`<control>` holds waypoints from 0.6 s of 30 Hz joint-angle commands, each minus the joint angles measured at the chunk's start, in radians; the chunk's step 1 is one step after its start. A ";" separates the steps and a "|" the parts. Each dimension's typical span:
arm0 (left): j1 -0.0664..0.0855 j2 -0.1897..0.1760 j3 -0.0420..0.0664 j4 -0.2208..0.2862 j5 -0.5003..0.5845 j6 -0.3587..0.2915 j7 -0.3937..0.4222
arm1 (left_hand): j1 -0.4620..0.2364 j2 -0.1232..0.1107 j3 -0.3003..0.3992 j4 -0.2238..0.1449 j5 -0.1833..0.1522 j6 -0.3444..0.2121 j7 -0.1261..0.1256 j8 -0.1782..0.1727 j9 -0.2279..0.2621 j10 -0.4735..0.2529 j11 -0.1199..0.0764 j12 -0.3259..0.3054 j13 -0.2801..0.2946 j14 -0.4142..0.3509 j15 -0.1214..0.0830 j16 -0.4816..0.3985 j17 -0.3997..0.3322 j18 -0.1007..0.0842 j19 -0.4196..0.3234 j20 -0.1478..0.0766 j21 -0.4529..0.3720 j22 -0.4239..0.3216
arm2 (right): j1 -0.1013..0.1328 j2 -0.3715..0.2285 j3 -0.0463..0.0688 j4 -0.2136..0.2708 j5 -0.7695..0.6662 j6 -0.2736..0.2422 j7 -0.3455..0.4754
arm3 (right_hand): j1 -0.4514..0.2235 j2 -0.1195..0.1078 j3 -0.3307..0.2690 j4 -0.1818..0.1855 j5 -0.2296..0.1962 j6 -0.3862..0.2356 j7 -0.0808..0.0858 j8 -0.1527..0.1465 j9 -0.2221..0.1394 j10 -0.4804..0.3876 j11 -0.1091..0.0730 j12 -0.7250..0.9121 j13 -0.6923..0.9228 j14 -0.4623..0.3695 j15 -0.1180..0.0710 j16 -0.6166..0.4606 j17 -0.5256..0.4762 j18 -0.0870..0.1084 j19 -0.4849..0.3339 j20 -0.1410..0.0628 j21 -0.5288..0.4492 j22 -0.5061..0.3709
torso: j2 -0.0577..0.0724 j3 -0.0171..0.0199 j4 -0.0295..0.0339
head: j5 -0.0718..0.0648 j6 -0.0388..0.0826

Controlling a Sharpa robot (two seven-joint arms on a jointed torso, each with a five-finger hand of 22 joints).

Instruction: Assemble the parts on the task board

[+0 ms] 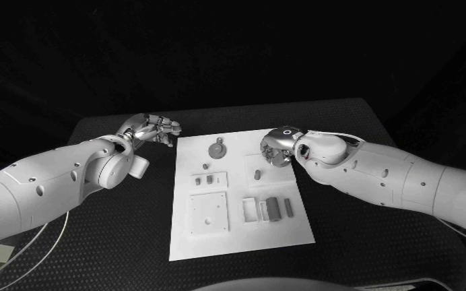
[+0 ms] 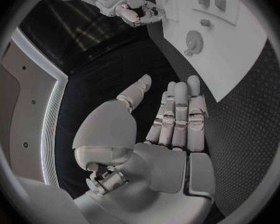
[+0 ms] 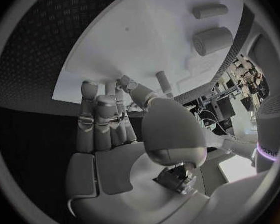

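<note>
The small upright part stands in the task board, upper right area, long axis vertical. The right hand hovers just beyond it, empty, fingers mostly curled; the left hand is released off-board, farther away.

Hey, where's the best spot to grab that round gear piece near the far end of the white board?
Likely by its rim, from straight above: the gear lies flat on the board, so only its toothed edge offers grip. The right hand hovers closest.
</note>
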 commanded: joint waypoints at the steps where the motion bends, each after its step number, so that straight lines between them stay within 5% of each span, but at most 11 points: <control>1: 0.002 0.001 0.001 0.002 0.007 0.014 0.004 | -0.009 0.002 -0.003 0.000 -0.005 -0.002 0.005 -0.005 0.000 -0.016 0.010 0.005 -0.001 0.004 0.000 -0.004 -0.001 0.018 0.008 0.001 -0.006 -0.002 | -0.004 0.001 -0.004 -0.003 -0.036 0.033 -0.015 | 0.007 -0.002 -0.006 0.000 0.001 0.005 0.000 0.002 0.001 0.049 -0.009 0.003 0.002 -0.006 -0.012 0.006 -0.002 0.023 -0.008 -0.005 0.005 0.025 | 0.000 0.0000 0.0007 | 0.000 -0.001; 18: 0.002 -0.001 0.001 0.001 0.007 0.011 0.002 | -0.008 0.001 -0.004 -0.002 -0.005 -0.005 0.005 -0.006 0.000 -0.019 0.011 0.005 -0.001 0.004 0.001 -0.004 -0.001 0.019 0.008 0.001 -0.007 -0.002 | -0.004 0.021 -0.015 -0.015 -0.063 0.024 -0.039 | -0.012 -0.029 -0.015 0.002 0.001 -0.001 0.002 -0.005 0.001 0.044 -0.006 -0.009 0.017 -0.013 -0.009 0.007 -0.012 0.023 -0.015 -0.003 0.013 0.023 | 0.000 -0.0001 0.0009 | -0.003 -0.002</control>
